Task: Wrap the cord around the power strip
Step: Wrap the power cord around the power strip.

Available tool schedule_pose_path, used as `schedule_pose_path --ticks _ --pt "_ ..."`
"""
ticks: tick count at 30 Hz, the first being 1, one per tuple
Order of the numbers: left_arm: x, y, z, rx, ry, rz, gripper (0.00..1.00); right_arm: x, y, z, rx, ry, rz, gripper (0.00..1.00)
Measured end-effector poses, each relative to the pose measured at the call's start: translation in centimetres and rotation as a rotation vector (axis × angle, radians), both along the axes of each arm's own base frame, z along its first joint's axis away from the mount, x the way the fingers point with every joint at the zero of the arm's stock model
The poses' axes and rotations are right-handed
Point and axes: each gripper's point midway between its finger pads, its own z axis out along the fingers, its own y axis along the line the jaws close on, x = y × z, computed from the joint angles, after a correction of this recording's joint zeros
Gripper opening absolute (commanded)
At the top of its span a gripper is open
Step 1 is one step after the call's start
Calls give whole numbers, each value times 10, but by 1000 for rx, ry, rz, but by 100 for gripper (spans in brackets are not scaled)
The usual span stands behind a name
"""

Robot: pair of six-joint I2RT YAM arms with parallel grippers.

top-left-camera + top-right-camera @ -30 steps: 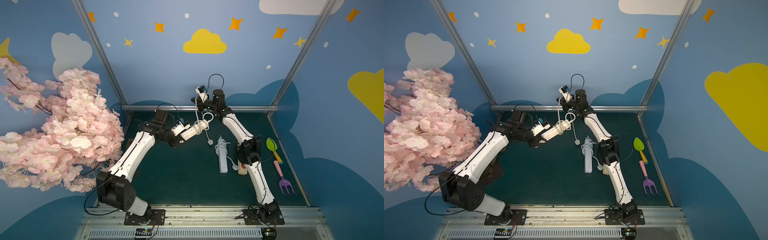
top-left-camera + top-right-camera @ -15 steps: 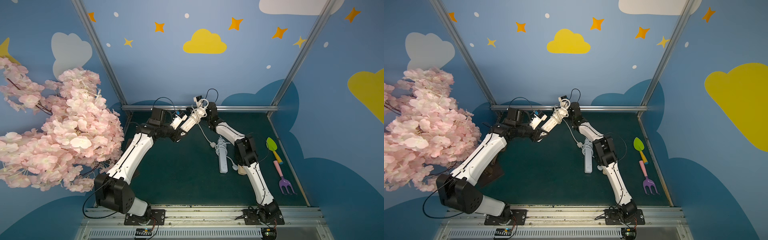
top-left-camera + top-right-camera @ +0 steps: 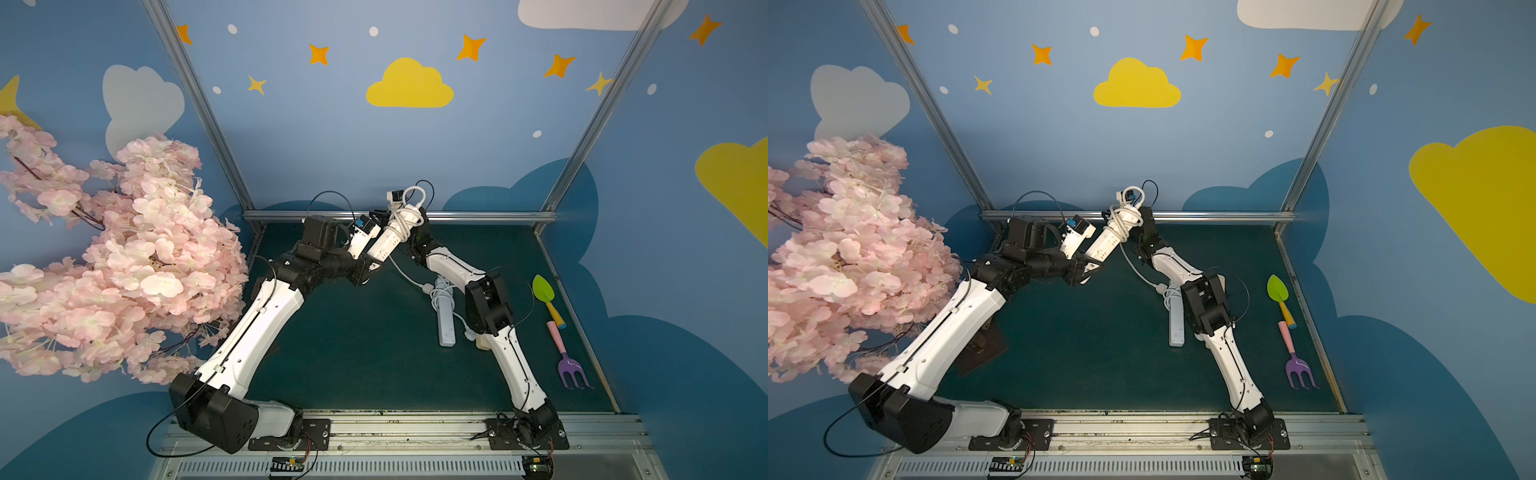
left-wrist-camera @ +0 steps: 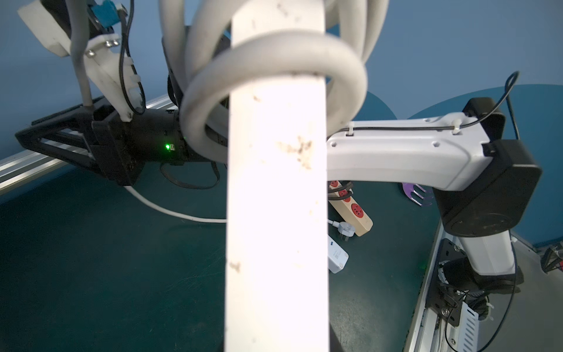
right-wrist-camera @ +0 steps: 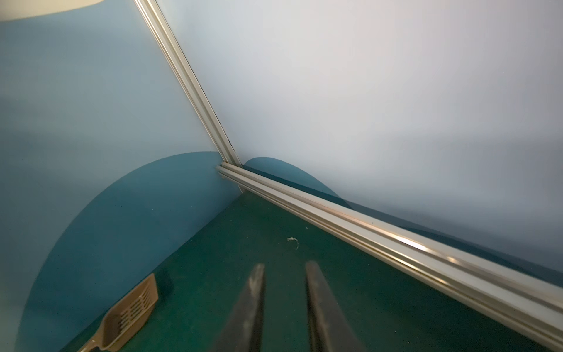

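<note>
One power strip (image 3: 388, 241) tilted in air above green mat (image 3: 353, 353): rigid white bar, scuffed. Left gripper (image 3: 372, 262) clamps lower end. Right gripper (image 5: 283, 269): jaws narrowly apart, cord running between them at finger base. Cord (image 4: 304, 50): thick, smooth, round; several loose turns at upper end; tail hangs to mat. Step: mid-wrap. Next, likely: wind tail on.

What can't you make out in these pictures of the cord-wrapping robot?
Grip of the left claw: cut off below the long white power strip, left wrist view.
Beige power strip with red sockets: nearly hidden by the right arm, both top views.
Tan slotted plastic scoop: handle cut off, right wrist view's edge.
</note>
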Motion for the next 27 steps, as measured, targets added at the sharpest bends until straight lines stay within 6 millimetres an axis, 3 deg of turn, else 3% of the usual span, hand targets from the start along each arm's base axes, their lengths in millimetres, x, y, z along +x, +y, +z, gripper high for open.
schedule_pose_path --ticks 2,4,9,13,20,27 --pt "5 3 0 2 -2 31 3 -4 3 -8 -12 13 14 0" --pt "11 9 1 2 0 73 3 -15 8 -25 -35 46 37 0" --pt "32 35 3 -14 -3 194 3 -66 20 -68 -55 178 111 0" --pt "56 59 7 -32 -32 281 3 -103 27 -84 -43 253 172 0" --pt "96 120 -23 68 -2 473 3 -135 14 -81 -48 276 199 0" --pt "117 151 -55 219 5 558 3 -160 13 -62 -143 179 251 0"
